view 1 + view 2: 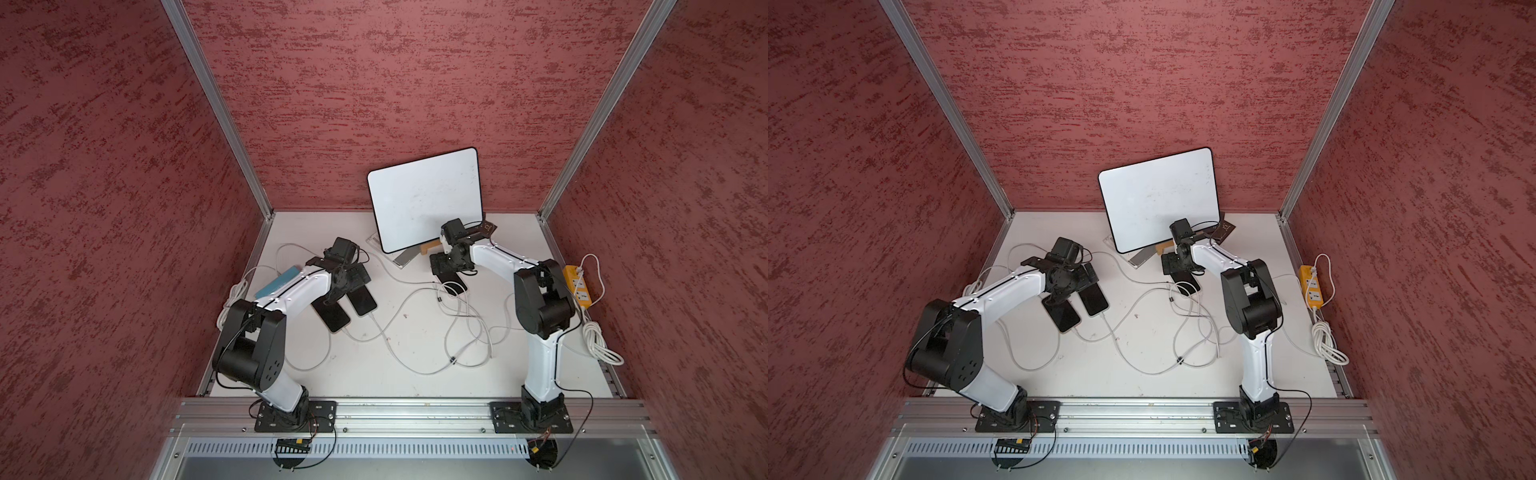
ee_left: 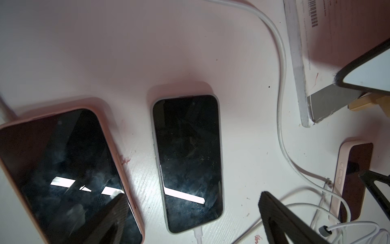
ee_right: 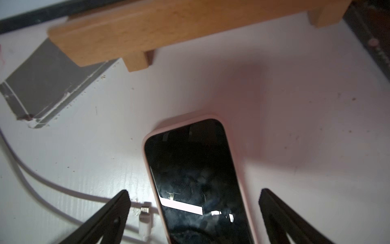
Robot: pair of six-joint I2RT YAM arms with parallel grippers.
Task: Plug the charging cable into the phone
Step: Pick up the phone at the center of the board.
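— What do the room and surface look like?
— A white table [image 1: 374, 374], red walls [image 1: 374, 83], and a board [image 1: 424, 199] propped at the back.
— And the arms?
— Both bend forward, wrists tipped down. The left gripper [image 2: 192, 195] gapes above a pale phone [image 2: 187, 160], which has a cable [image 2: 198, 234] in its end. A second phone [image 2: 69, 175] lies beside it. The right gripper [image 3: 195, 193], spread and empty, straddles a pink phone [image 3: 196, 179]. A plug [image 3: 145, 228] lies just beside that phone.
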